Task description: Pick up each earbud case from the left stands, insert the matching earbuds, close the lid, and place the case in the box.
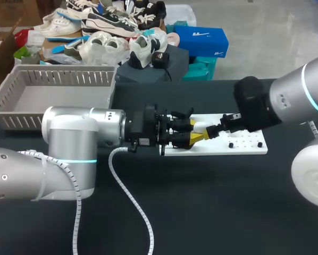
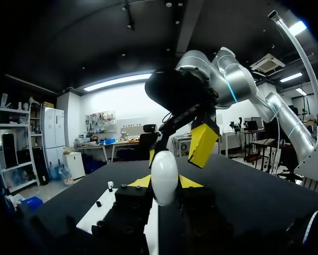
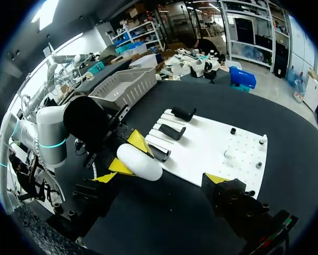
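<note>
A smooth white earbud case [image 2: 164, 175] stands upright between the yellow tips of my left gripper [image 2: 165, 184], which is shut on it just above the near left part of the white board [image 1: 239, 149]. The case's lid looks closed. In the head view my left gripper [image 1: 192, 133] meets my right gripper [image 1: 211, 131] tip to tip. My right gripper [image 3: 159, 178] is open wide, its fingers either side of the case [image 3: 139, 162] without touching it. One of its yellow fingers [image 2: 203, 144] hangs just beyond the case. Black stands [image 3: 172, 131] line the board's left half.
Small black pegs [image 3: 258, 164] and a small white piece [image 3: 228, 154] sit on the board's right half. A grey slatted basket [image 1: 21, 114] stands at the table's back left. My left arm's white cable [image 1: 132, 196] trails over the black tabletop.
</note>
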{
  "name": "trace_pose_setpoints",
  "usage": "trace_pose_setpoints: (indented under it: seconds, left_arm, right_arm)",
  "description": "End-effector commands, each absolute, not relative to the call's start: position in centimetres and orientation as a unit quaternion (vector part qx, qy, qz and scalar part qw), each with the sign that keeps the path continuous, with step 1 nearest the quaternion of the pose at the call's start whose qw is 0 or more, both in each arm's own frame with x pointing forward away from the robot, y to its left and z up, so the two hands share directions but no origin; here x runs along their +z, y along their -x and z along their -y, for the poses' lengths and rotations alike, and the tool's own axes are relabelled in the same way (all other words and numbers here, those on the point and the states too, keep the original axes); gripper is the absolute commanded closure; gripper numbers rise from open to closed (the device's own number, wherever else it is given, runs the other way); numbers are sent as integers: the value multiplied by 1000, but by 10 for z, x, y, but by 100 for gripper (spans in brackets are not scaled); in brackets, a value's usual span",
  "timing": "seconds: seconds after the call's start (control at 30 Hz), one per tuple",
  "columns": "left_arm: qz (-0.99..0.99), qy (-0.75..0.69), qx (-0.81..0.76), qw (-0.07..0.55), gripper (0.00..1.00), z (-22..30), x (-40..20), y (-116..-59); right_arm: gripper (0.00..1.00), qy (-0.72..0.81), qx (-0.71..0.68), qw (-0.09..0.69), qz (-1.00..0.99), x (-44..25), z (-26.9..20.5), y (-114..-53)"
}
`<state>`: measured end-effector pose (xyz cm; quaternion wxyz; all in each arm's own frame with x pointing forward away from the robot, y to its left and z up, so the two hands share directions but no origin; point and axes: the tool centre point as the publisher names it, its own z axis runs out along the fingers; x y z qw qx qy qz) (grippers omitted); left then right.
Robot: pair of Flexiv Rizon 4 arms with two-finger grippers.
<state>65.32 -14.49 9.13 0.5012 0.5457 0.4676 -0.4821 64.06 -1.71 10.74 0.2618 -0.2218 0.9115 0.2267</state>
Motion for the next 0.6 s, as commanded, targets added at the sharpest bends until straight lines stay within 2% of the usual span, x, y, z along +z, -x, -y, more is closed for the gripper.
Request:
trace_pose_setpoints:
  seconds: [0.03,0.6]
  left_arm:
    - [-466,-546,-483,501,100,145,90,-655]
    - [-466,-546,-483,501,100,145,90,-655]
  right_arm:
    - [0,221,225,259,-913,107,15,-646]
    - [0,214,217,255,-918,104,17,-650]
